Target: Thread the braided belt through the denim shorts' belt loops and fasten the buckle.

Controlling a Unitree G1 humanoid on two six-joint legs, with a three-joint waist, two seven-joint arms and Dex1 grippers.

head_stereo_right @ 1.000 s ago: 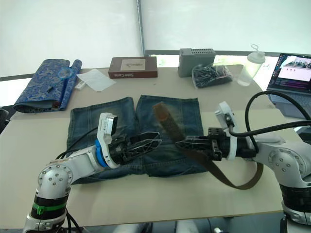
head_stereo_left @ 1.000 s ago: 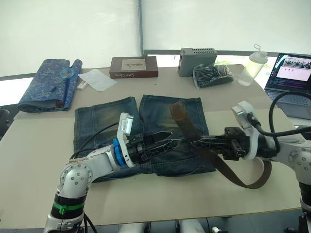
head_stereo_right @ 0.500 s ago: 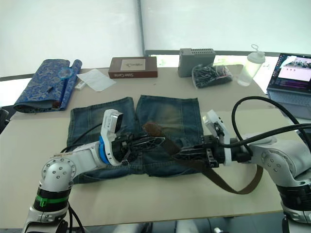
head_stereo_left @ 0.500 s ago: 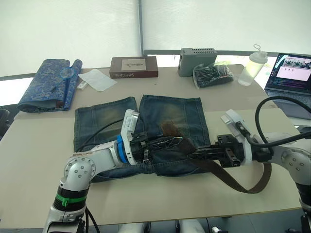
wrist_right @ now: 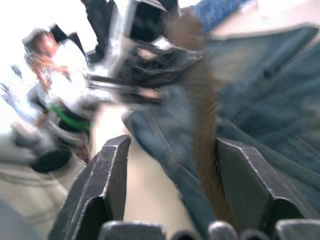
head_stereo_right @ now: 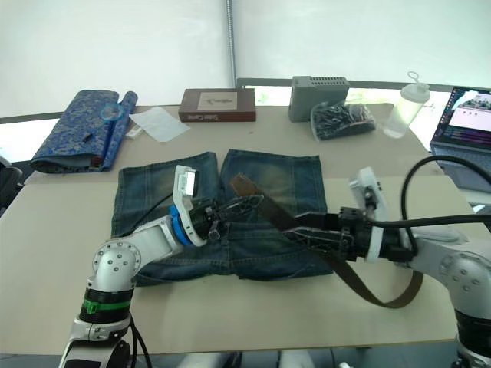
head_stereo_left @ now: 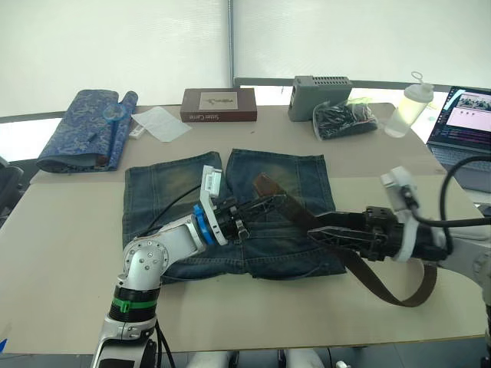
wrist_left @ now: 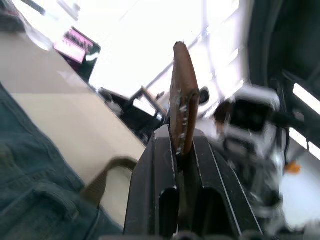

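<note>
The denim shorts [head_stereo_left: 230,211] lie flat mid-table, legs pointing to the far side. The left gripper [head_stereo_left: 270,205] pinches the braided belt [head_stereo_left: 360,264] near its free end above the shorts. The right gripper [head_stereo_left: 318,234] has its fingers spread either side of the strap, which loops off to the right.

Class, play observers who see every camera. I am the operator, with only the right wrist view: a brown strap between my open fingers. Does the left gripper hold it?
Observer: Yes. The left gripper is shut on the braided belt, near its tip.
Operator: Where does the rest run?
Observer: Slantwise over the denim shorts, past the right gripper, curling in a loop over the table at the robot's right.
Operator: How do the shorts lie?
Observer: Flat, legs pointing away from the robot.
</note>
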